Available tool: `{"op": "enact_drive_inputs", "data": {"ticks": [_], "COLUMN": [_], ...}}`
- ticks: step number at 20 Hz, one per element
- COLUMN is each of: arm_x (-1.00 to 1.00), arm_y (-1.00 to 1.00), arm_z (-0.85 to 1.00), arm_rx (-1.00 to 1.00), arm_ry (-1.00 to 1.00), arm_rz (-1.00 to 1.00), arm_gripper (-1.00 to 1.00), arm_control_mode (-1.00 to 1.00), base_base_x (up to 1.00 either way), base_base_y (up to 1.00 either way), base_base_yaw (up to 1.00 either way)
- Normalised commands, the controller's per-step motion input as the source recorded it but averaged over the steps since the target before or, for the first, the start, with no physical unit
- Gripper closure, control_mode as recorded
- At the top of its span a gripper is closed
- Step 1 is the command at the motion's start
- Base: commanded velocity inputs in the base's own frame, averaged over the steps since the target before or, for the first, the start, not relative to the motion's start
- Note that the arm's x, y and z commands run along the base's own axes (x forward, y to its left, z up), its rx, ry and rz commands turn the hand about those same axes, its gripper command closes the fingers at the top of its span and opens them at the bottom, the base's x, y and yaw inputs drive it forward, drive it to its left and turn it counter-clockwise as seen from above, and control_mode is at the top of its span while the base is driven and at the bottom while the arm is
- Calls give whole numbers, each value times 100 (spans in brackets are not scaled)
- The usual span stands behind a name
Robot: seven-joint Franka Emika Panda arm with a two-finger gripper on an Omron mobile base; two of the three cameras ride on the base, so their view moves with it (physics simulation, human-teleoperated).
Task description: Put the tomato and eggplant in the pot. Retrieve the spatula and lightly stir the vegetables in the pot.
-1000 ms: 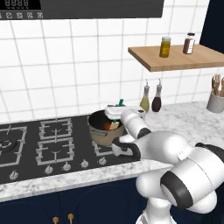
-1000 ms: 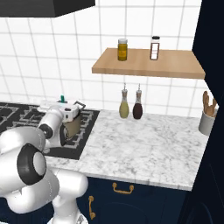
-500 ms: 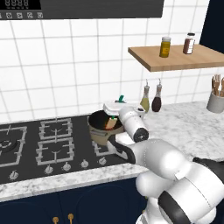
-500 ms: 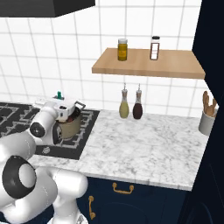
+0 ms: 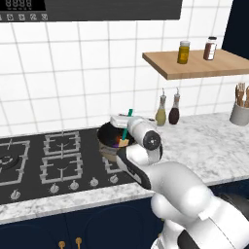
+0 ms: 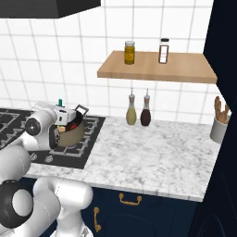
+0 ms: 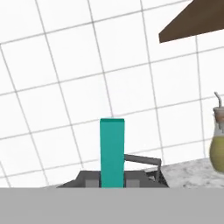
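Spatula: one, green handle, long axis near vertical, free end up and leaning slightly toward the tiled wall, lower end down in the pot; in the hand view the handle rises as a teal bar between the finger tips. Gripper: one, pressed together on the spatula handle, held over the pot mouth. Pot: one, tan-gold, dark inside, on the right rear burner of the hob; one grey loop handle juts toward the counter. Inside the pot a red patch shows in the right base view, likely the tomato, and purple beside orange at the spatula's lower end in the left base view, likely the eggplant; neither is clear. Hob: black, set in a grey-white marble counter; a row of knobs along its front edge, number hard to count. Bottles: two, standing on the counter below the shelf, one yellow-green, one dark. Shelf: one, wood, on the wall, bearing two jars, one amber, one with a dark fill. Holder: one, grey, at the counter's far right, with pale wooden-handled utensils. Wall: white square tiles. Hood: dark, above the hob. Cabinets: navy, brass pulls.
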Motion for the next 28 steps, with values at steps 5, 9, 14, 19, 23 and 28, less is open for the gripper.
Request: {"op": "enact_drive_inputs", "data": {"ticks": [5, 9, 14, 19, 23, 28], "arm_x": [40, 66, 21, 9, 1, -10], "arm_y": [19, 0, 0, 0, 0, -2], "arm_z": [-59, -36, -58, -13, 24, 42], "arm_rx": [-5, -9, -14, -13, -8, 0], "arm_ry": [3, -7, -22, -39, -17, 0], "arm_rz": [0, 0, 0, 0, -4, -5], "arm_gripper": [100, 100, 100, 100, 100, 100], "arm_control_mode": [-100, -100, -100, -100, -100, -100], "base_base_x": [0, 0, 0, 0, 0, 0], "base_base_y": [0, 0, 0, 0, 0, 0], "base_base_yaw": [0, 0, 0, 0, 0, 0]}}
